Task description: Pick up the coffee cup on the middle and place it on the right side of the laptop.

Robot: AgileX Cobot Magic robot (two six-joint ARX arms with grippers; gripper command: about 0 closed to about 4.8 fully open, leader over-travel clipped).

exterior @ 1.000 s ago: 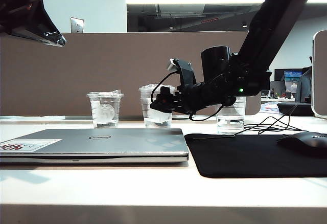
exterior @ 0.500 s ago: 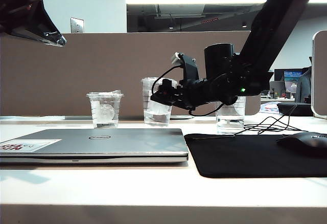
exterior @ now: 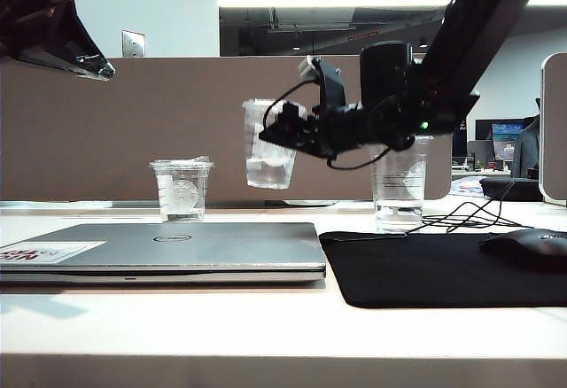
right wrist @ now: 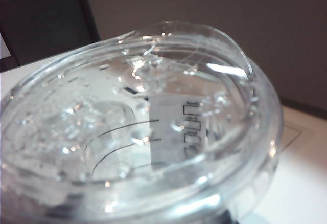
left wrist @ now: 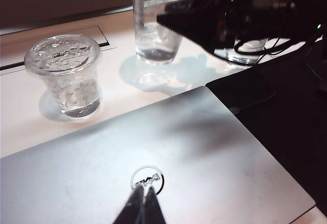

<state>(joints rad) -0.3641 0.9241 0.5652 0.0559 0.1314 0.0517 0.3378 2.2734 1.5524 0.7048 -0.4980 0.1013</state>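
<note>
Aloft at the far left of the exterior view, the left hand (exterior: 53, 25) hangs well above the worktop (exterior: 266, 335), its own camera showing the two dark fingertips (left wrist: 137, 203) drawn close together with nothing between them, poised over the round logo on the laptop (exterior: 168, 251). Below it, that slim silver laptop lies closed and flat, with the shorter clear cup (exterior: 182, 190) standing behind it. Further right, the coffee cup (exterior: 268, 144) is off the worktop, clear of the laptop lid and tilted slightly, held at its side by the right hand (exterior: 285, 135), which reaches in from the right and is clamped on the cup's wall; the right wrist camera is filled by the cup's clear lid (right wrist: 138, 127) and printed boxes. Beyond the arm stands the tallest clear cup (exterior: 400, 184), and in front of it the black mouse pad (exterior: 443, 268) with a mouse (exterior: 530, 248) at its far edge. Judged from here, the carry is best done level and unhurried, since liquid shows in the bottom of the cup; the arm should swing toward the pad side, keep clear of the tall cup and the trailing cables (exterior: 461, 215), and lower the cup upright just beside the laptop's right edge before the grip is let go.
</note>
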